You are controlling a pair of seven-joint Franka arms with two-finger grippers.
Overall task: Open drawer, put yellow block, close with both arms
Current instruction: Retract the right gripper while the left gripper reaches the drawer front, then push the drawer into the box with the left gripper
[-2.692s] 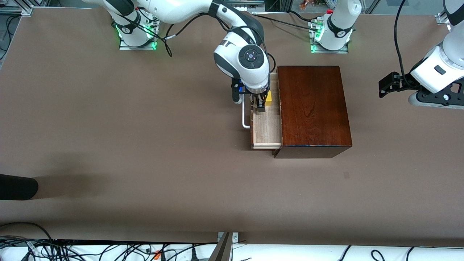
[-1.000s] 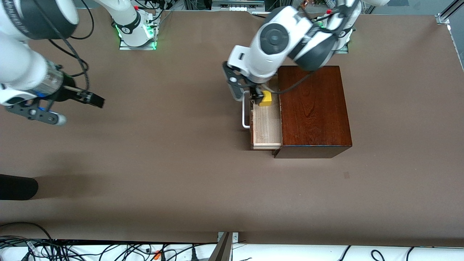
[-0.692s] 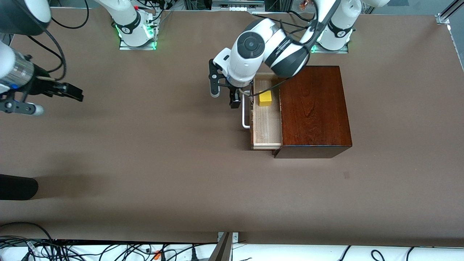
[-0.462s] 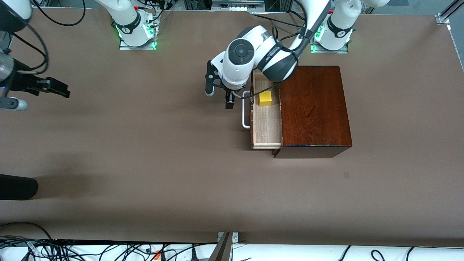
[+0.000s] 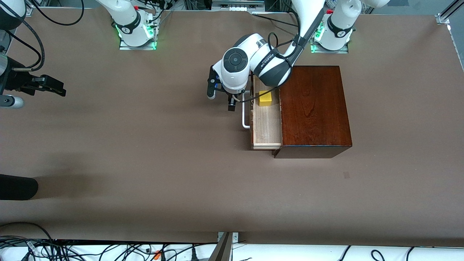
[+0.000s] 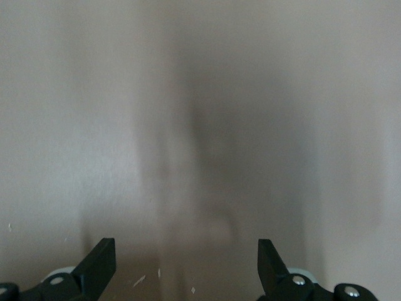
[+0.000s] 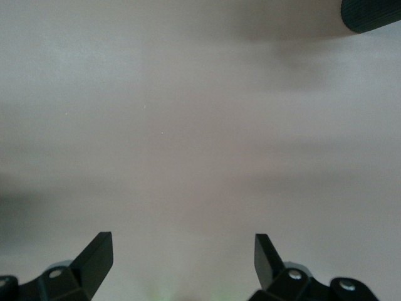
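While the glossy dark mahogany box [image 5: 312, 110] keeps its pale-wood drawer [image 5: 267, 125] pulled out, the small yellow block [image 5: 265, 98] already lies inside — so closing looks to be the step in hand. The left gripper [image 5: 231, 103] hangs open and empty beside the white U-shaped handle [image 5: 245, 113]; next it must press the drawer front inward. The right gripper [image 5: 54, 88] — open, empty — waits at its end of the table.
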